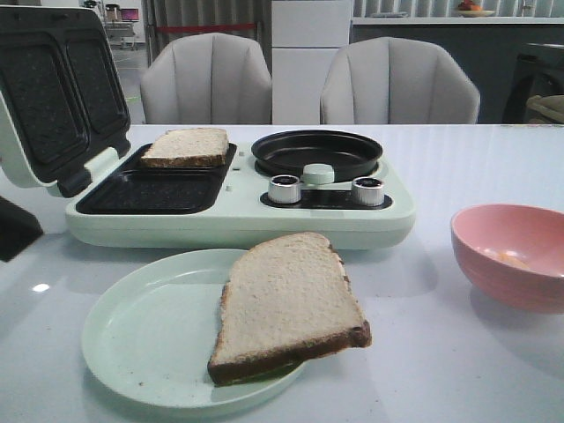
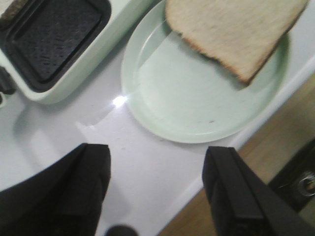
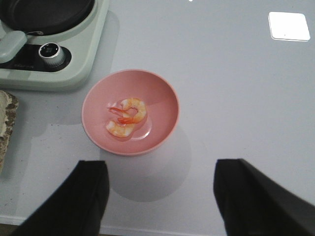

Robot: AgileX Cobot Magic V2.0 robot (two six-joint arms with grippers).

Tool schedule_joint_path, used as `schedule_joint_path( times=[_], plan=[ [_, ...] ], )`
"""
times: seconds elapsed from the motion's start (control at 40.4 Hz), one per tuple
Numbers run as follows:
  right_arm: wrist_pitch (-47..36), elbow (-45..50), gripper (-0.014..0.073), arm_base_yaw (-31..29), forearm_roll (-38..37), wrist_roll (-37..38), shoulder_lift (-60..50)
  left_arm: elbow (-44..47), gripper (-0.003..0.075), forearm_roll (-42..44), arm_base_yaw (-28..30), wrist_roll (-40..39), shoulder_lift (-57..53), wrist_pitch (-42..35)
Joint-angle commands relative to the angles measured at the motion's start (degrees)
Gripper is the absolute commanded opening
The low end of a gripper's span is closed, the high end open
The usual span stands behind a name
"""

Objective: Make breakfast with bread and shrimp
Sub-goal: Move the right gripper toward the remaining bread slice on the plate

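Mint-green plastic dominates my feed: a breakfast maker [image 1: 238,220] sits along the far-left part of the white tabletop [image 1: 441,370], its lid [image 1: 57,88] swung up at the left edge. I can read no brand name or lettering anywhere on it; two silver knobs [image 1: 284,189] [image 1: 368,190] sit on its front panel and their markings are too small for me to make out.

I count two slices of bread. One slice [image 1: 187,147] lies flat in the far compartment of the dark grill tray, and the near compartment [image 1: 150,191] beside it holds nothing. The other slice [image 1: 289,304] lies on a pale green plate [image 1: 141,339] near the front edge of the tabletop, tilted, with its crust hanging over the plate's right rim. To the right of the grill, the maker carries one round black pan [image 1: 317,152].

My left gripper [image 2: 157,189] hovers over bare tabletop just short of the plate, fingers partly open and holding nothing; in its wrist view the plate slice [image 2: 236,34] lies beyond the fingertips, well apart from them.

Toward the right edge of the tabletop stands one pink bowl [image 1: 511,256]. The right wrist view shows what look like two small curled orange-and-white shrimp [image 3: 127,117] touching each other in its bottom. My right gripper [image 3: 160,194] hangs just on the near side of the bowl, fingers apart and empty, clear of the rim.
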Motion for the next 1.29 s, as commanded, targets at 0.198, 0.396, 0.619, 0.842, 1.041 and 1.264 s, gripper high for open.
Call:
schedule_joint_path(
  times=[0.198, 0.396, 0.619, 0.842, 1.041, 1.264],
  plan=[
    [-3.50, -2.04, 0.0559, 0.05, 0.04, -0.47, 0.47, -1.40, 0.0454, -9.60, -0.93, -0.51, -16.81, -6.73],
    [-4.64, -2.04, 0.0559, 0.05, 0.08, -0.47, 0.47, -1.40, 0.0454, -10.49, -0.93, -0.65, -20.40, -7.13],
    [-5.41, -2.04, 0.0559, 0.05, 3.68, -0.41, 0.47, -1.40, 0.0454, -10.98, -0.93, -3.23, -20.40, -7.13],
    [2.03, -0.66, 0.0559, 0.25, 18.86, -3.69, 1.91, -1.40, 0.0454, -10.87, -0.93, -3.23, -20.40, -7.01],
    [1.20, 8.54, 0.0557, 0.41, 35.37, -15.38, 5.32, -1.40, 0.0454, -10.87, -0.93, -3.23, -20.40, -6.90],
    [0.72, 14.72, 0.0557, 0.41, 54.43, -33.28, 12.20, -1.40, 0.0454, -10.87, -0.93, -3.23, -20.40, -6.90]
  ],
)
